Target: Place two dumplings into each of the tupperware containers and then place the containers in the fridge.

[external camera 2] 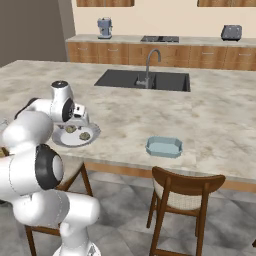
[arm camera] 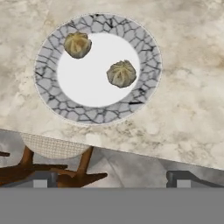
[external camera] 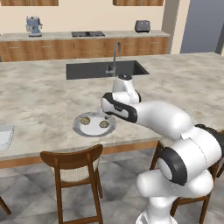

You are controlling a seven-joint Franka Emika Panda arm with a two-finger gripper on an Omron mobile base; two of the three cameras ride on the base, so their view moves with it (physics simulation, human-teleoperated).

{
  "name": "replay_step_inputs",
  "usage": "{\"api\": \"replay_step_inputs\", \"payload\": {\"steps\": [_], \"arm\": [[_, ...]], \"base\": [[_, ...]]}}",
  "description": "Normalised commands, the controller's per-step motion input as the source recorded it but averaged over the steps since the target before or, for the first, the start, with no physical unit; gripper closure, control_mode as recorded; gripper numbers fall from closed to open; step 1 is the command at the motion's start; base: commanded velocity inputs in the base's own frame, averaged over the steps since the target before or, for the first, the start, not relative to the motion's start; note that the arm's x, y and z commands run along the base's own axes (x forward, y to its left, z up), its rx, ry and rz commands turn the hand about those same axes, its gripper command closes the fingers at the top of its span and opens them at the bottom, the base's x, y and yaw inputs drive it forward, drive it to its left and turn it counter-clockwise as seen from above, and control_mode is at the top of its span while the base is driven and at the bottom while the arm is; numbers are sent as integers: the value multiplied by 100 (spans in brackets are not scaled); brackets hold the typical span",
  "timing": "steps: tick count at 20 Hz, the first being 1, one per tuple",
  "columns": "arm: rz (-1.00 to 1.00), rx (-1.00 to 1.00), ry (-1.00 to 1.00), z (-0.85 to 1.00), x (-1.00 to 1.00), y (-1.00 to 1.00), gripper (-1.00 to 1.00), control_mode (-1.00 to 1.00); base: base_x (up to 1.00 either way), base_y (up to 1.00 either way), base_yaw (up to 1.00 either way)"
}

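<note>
Two dumplings (arm camera: 78, 44) (arm camera: 122, 73) lie on a round white plate with a grey cracked rim (arm camera: 151, 65) near the counter's front edge. From the left base view the same dumplings (external camera: 85, 120) (external camera: 104, 124) sit just below and left of my hand. My gripper (arm camera: 111, 181) hovers above the plate's near side, open and holding nothing. One pale blue tupperware container (external camera 2: 164, 146) stands empty to the right of the plate. Another tupperware container (external camera: 3, 134) is cut off by the left edge. The slate-grey fridge (external camera: 203, 26) stands at the far right, shut.
A dark sink (external camera: 105, 69) with a faucet (external camera: 116, 54) is set in the counter behind the plate. Wooden chairs (external camera: 72, 162) (external camera 2: 185, 192) stand along the counter's front. The back counter carries a coffee machine (external camera: 33, 25) and a toaster (external camera: 142, 26).
</note>
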Motion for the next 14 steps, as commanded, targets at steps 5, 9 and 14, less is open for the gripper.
{"api": "replay_step_inputs", "payload": {"steps": [5, 9, 14], "arm": [[0, 0, 0, -48, 60, 0, -100, -100], [0, 0, 0, -51, 36, 0, -100, -100], [0, 0, 0, -59, 38, 0, -100, -100]], "base": [[0, 0, 0], [0, 0, 0], [0, 0, 0]]}}
